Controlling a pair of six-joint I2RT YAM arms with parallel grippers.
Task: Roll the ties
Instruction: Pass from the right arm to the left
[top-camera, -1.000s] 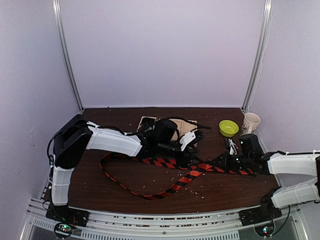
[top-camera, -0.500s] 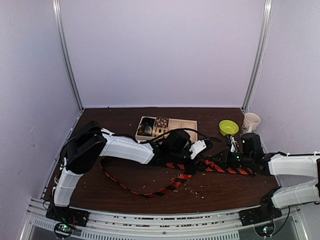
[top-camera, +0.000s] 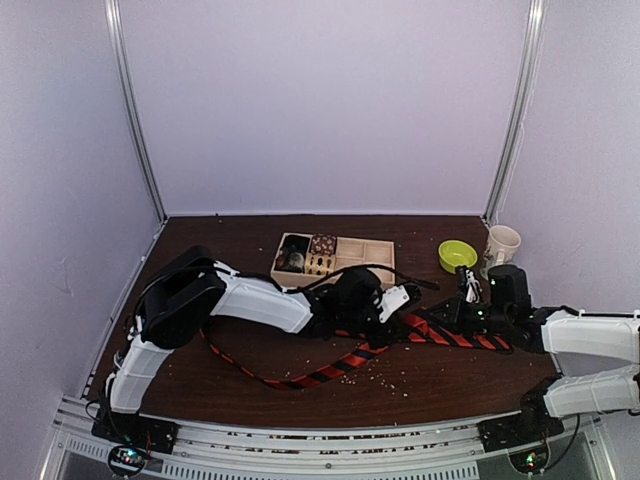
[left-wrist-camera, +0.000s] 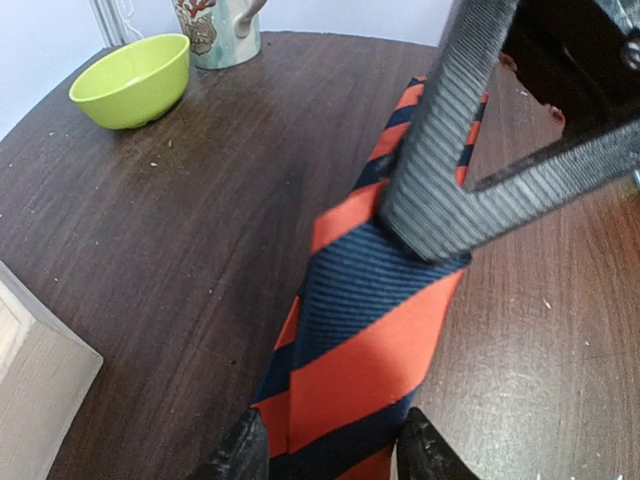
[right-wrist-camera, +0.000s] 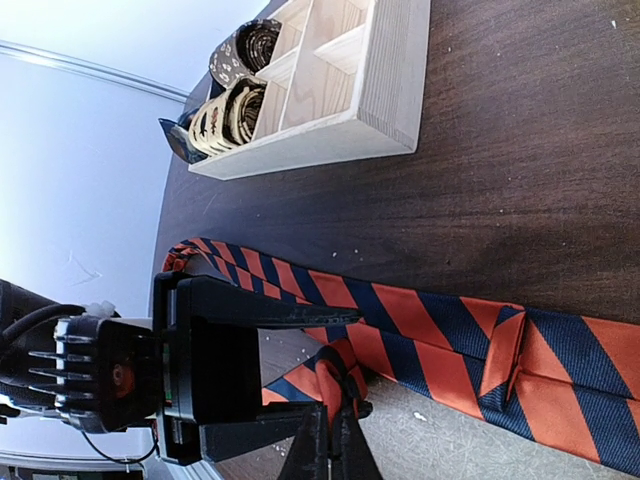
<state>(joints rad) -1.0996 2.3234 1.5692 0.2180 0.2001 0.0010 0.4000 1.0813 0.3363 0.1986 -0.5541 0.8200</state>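
The red-orange and dark striped tie (top-camera: 320, 375) lies across the front of the brown table, its narrow end looping left and its wide end at the right. My left gripper (top-camera: 402, 326) reaches in from the left. In the left wrist view its jaws (left-wrist-camera: 330, 455) stand wide apart, astride the tie (left-wrist-camera: 360, 330). My right gripper (top-camera: 445, 320) comes in from the right. In the right wrist view it (right-wrist-camera: 335, 455) is shut on a raised fold of the tie (right-wrist-camera: 450, 330), between the left gripper's spread fingers (right-wrist-camera: 300, 318).
A wooden tray (top-camera: 365, 250) behind the grippers holds small patterned fabric rolls (top-camera: 305, 258) in its left compartments. A green bowl (top-camera: 457, 255) and a mug (top-camera: 502, 243) stand at the back right. Crumbs are scattered over the table front.
My left arm has come down to the tie. The tray now shows. The tie's left loop has barely shifted. The right gripper has barely moved.
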